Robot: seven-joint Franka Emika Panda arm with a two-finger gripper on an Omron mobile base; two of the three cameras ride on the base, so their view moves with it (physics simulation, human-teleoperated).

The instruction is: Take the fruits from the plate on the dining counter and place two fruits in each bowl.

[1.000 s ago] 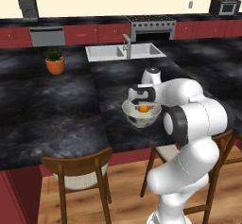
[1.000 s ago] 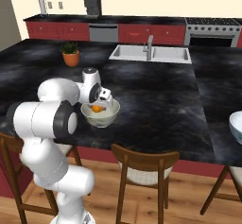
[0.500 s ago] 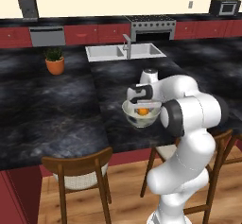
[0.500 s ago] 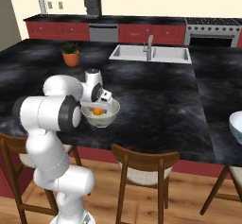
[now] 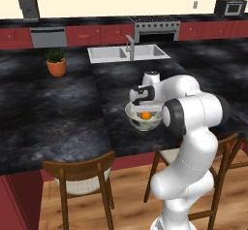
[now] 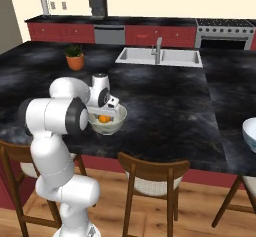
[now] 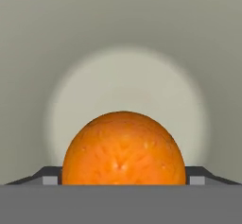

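Hand view: the orange [image 7: 123,148] sits between the two dark finger tips [image 7: 51,176], which press against its sides, so the gripper [image 7: 123,179] is pinching it just above the pale floor of a bowl [image 7: 127,53].

In the left base view the bowl [image 5: 137,123] stands on the dining counter [image 5: 58,122] close to its near edge, above the wooden chairs [image 5: 80,173], with the orange [image 5: 145,115] inside its rim and the gripper [image 5: 145,108] reaching down into it. The right base view shows the same bowl [image 6: 114,126] with the orange [image 6: 104,118], and the rim of a second bowl [image 6: 249,133] at the counter's far right edge. A potted plant [image 6: 75,57] stands near the counter's far left side, beside the sink [image 6: 160,57].
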